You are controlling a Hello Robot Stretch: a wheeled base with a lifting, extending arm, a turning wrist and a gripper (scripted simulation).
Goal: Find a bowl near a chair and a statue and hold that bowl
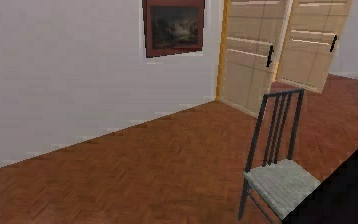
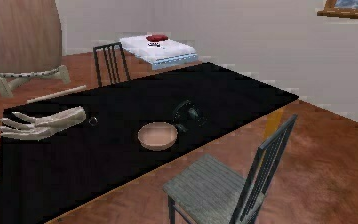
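A shallow tan bowl sits on the long black table near the middle of the arm side view. To its left on the tabletop lies a pale statue shaped like an open hand. A chair with a grey seat and dark slatted back stands at the table's near side, just below and right of the bowl. Another chair appears at the forward view's right, beside the table's black corner. A small dark object lies on the table just up and right of the bowl.
A third dark chair stands at the table's far side. Beyond it are a white bed with a red item and a big rounded wooden object on a stand. In the forward view: a white wall, a framed picture, panelled doors and open wooden floor.
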